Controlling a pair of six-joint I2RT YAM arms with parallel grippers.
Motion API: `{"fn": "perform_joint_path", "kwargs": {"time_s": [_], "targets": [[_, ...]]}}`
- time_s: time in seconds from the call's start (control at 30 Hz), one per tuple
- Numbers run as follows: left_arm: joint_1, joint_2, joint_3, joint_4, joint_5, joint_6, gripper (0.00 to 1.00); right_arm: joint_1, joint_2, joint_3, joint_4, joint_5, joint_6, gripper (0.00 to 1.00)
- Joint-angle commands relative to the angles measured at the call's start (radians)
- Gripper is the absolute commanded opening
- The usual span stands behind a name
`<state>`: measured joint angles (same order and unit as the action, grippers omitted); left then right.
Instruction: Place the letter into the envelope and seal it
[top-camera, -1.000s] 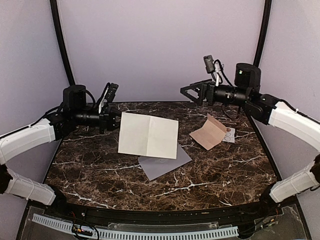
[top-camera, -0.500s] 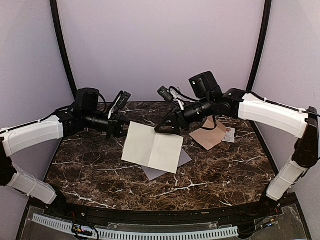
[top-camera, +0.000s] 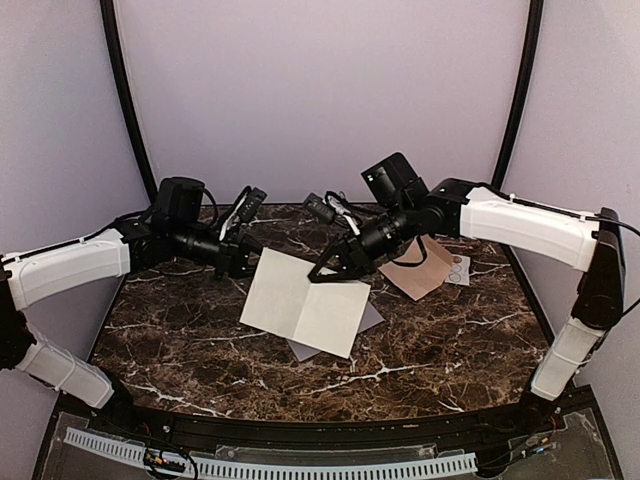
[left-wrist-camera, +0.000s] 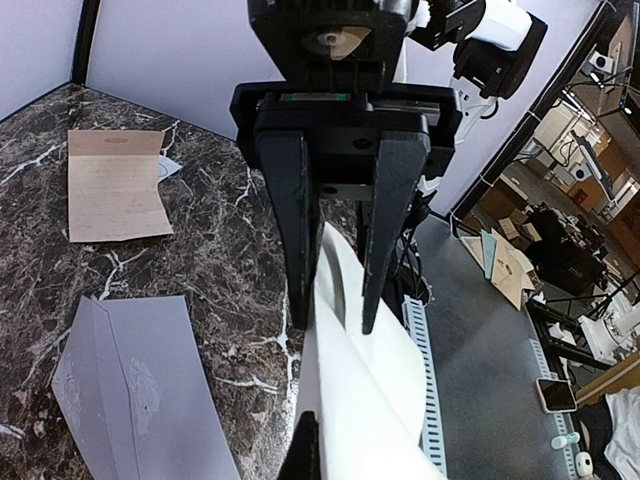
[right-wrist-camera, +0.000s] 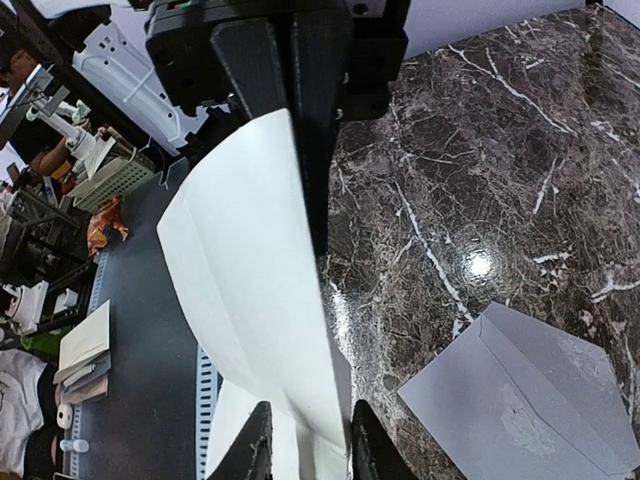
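Note:
The letter (top-camera: 305, 300), a white creased sheet, hangs tilted above the table between both grippers. My left gripper (top-camera: 245, 263) is shut on its upper left edge. In the right wrist view its fingers (right-wrist-camera: 300, 90) are pressed together on the paper. My right gripper (top-camera: 332, 272) straddles the upper right edge. Its fingers (left-wrist-camera: 300, 230) stand a little apart, and the letter (right-wrist-camera: 260, 290) passes between them. The grey-lavender envelope (top-camera: 371, 318) lies flat on the marble, mostly hidden under the sheet. The envelope (left-wrist-camera: 130, 390) shows plainly in the left wrist view.
A tan folded sheet (top-camera: 418, 266) lies at the back right. A small white sticker sheet (top-camera: 459, 268) with circles sits beside it. The dark marble table (top-camera: 180, 330) ends in a curved front edge with a white slotted rail (top-camera: 300, 468).
My right arm swung in from the back right to the letter's upper right edge, and its jaws narrowed around the paper. The left gripper carried the letter slightly right and lower.

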<state>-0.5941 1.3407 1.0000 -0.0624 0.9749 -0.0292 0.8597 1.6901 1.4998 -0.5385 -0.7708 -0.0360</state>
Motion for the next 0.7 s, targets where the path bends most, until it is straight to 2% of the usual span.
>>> {"fn": "perform_joint_path", "kwargs": {"time_s": [0.0, 0.1, 0.2, 0.27, 0.33, 0.4, 0.43, 0.47, 0.6, 0.67], "targets": [[-0.009, -0.002, 0.037, -0.027, 0.041, 0.017, 0.00, 0.010, 0.006, 0.034, -0.011, -0.050, -0.016, 0.21], [-0.009, 0.004, 0.041, -0.039, 0.061, 0.021, 0.00, 0.010, 0.011, 0.039, -0.017, -0.053, -0.019, 0.13], [-0.010, 0.005, 0.046, -0.051, 0.054, 0.023, 0.00, 0.009, 0.011, 0.046, -0.035, -0.040, -0.030, 0.00], [-0.010, -0.001, 0.048, -0.053, 0.038, 0.023, 0.00, 0.009, 0.003, 0.038, -0.023, -0.030, -0.027, 0.00], [-0.010, -0.013, 0.053, -0.059, -0.005, 0.023, 0.05, 0.009, -0.015, 0.014, 0.011, -0.016, -0.013, 0.00], [-0.006, -0.039, 0.063, -0.079, -0.085, 0.058, 0.19, 0.009, -0.040, -0.017, 0.051, 0.007, 0.003, 0.00], [0.006, -0.065, 0.065, -0.086, -0.116, 0.064, 0.30, 0.007, -0.054, -0.027, 0.071, 0.018, 0.013, 0.00], [0.017, -0.079, 0.066, -0.097, -0.153, 0.076, 0.35, 0.006, -0.067, -0.043, 0.089, 0.028, 0.023, 0.00], [0.130, -0.193, 0.031, -0.036, -0.129, 0.044, 0.61, 0.005, -0.105, -0.087, 0.135, 0.047, 0.047, 0.00], [0.153, -0.215, 0.014, -0.002, -0.105, 0.035, 0.68, 0.006, -0.106, -0.093, 0.145, 0.047, 0.064, 0.00]]}}
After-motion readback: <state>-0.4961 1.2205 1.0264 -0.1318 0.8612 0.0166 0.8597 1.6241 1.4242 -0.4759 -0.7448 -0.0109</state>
